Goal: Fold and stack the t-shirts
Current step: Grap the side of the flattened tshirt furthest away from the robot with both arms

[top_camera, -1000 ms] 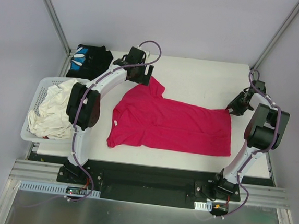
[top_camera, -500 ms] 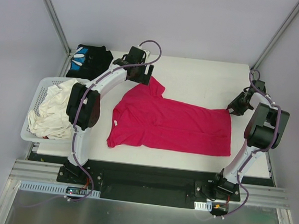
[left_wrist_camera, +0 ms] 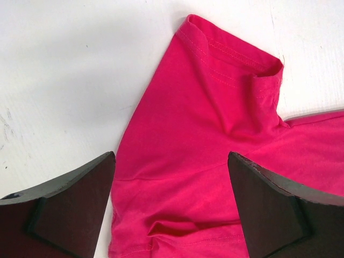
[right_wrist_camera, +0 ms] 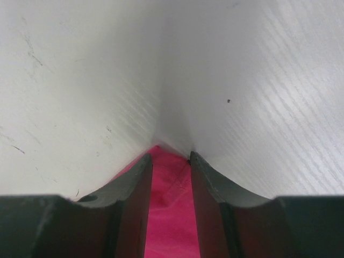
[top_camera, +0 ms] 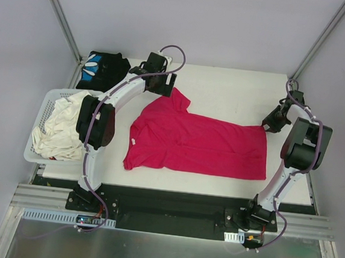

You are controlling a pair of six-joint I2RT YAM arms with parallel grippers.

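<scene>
My left claw [top_camera: 162, 83] is spread wide and holds nothing. It hangs over the upper sleeve of the magenta t-shirt [top_camera: 195, 143], a little left of centre in the overhead view. From my left wrist, the sleeve [left_wrist_camera: 215, 80] lies flat on the white bench [top_camera: 236, 86], its stitched cuff toward the top of the frame, with my two dark fingers [left_wrist_camera: 70, 209] standing apart on either side of the cloth below it.

My right claw [top_camera: 268, 124] sits at the right of the overhead view, drawn in narrow but not yet pinching the magenta t-shirt at what looks like the upper corner of the hem. The view from my right wrist is too close to be sure of the exact spot. There, magenta cloth [right_wrist_camera: 169, 215] fills the slot between the fingers.

The shirt lies spread across the middle of the bench, collar to the left and hem to the right. The black t-shirt [top_camera: 105, 67] is bunched at upper left, above the white basket [top_camera: 45, 103] holding pale cloth [top_camera: 61, 128].
</scene>
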